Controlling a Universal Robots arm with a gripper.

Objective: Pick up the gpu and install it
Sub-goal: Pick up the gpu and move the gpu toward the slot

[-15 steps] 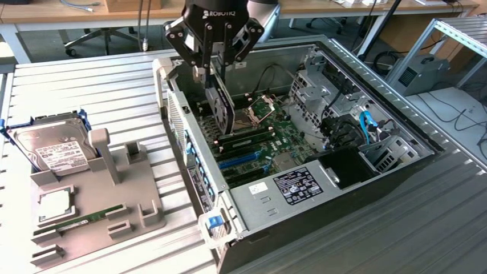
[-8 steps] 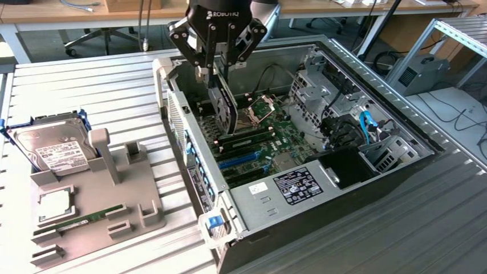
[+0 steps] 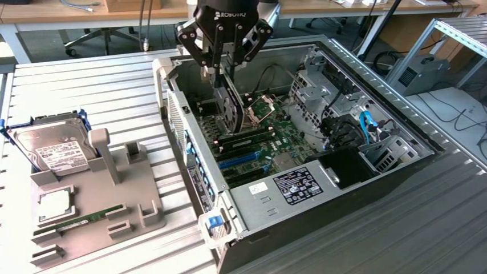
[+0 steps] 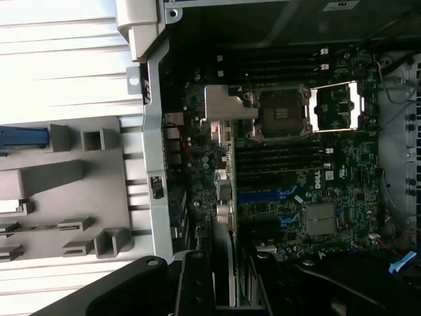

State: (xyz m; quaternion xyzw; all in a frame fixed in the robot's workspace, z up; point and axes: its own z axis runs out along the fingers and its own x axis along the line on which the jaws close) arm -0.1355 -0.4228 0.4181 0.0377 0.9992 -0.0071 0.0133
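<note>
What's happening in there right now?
The arm's gripper is shut on the gpu, holding it upright by its top edge inside the open case. The card's lower edge is down near the motherboard slots; whether it is seated cannot be told. On the tray at the exterior view's left, the hard drive and RAM stick sit untouched.

The gpu [image 3: 232, 108] — a thin, black-faced card — hangs on edge, slightly tilted, pinched at its upper end by the gripper [image 3: 222, 69]. Its lower end is down inside the open computer case [image 3: 304, 240], close over the motherboard [image 3: 285, 137] — seated or not, I can't tell.
</note>
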